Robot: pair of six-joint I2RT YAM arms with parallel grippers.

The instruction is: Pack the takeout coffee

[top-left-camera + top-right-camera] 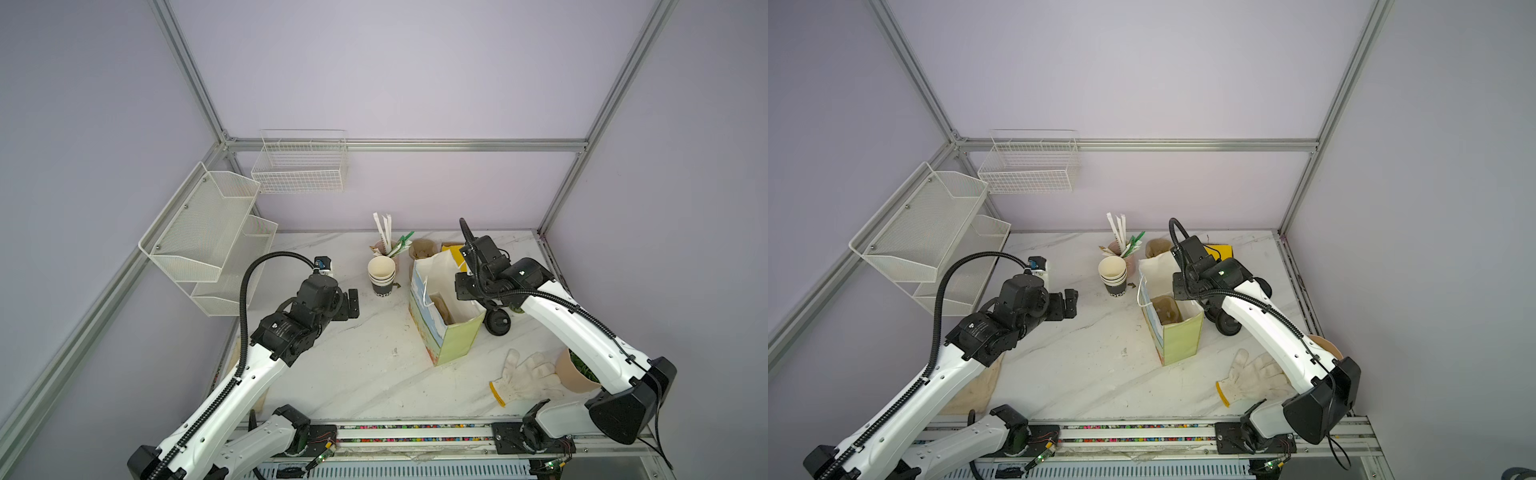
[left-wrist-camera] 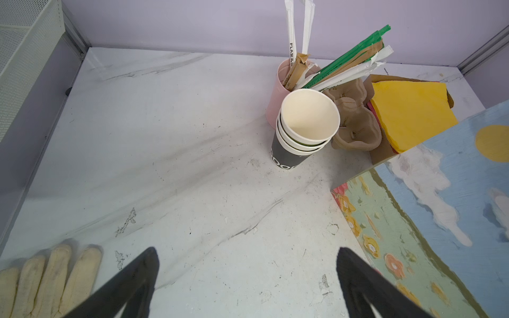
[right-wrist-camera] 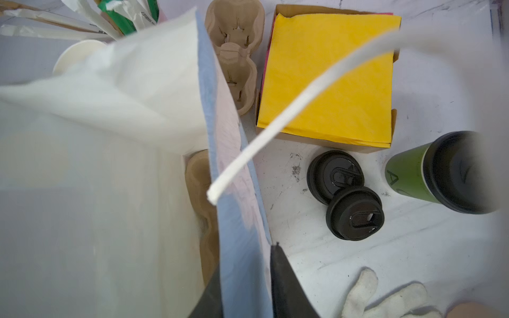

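Now | left gripper (image 2: 246, 249): jaws wide apart, 9 o'clock of paper bag (image 1: 455, 338) | right gripper (image 3: 248, 264): clamped on bag's 2 o'clock wall | takeout coffee (image 3: 407, 176): lidded, standing on table (image 1: 353, 374), 3 o'clock of bag beside black lids (image 3: 355, 213)

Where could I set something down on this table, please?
Free: the wide marble between the left gripper and the paper bag, forward to the glove; also the back-left corner beside the stacked cups. Crowded: behind and right of the bag, around the lids and takeout coffee.
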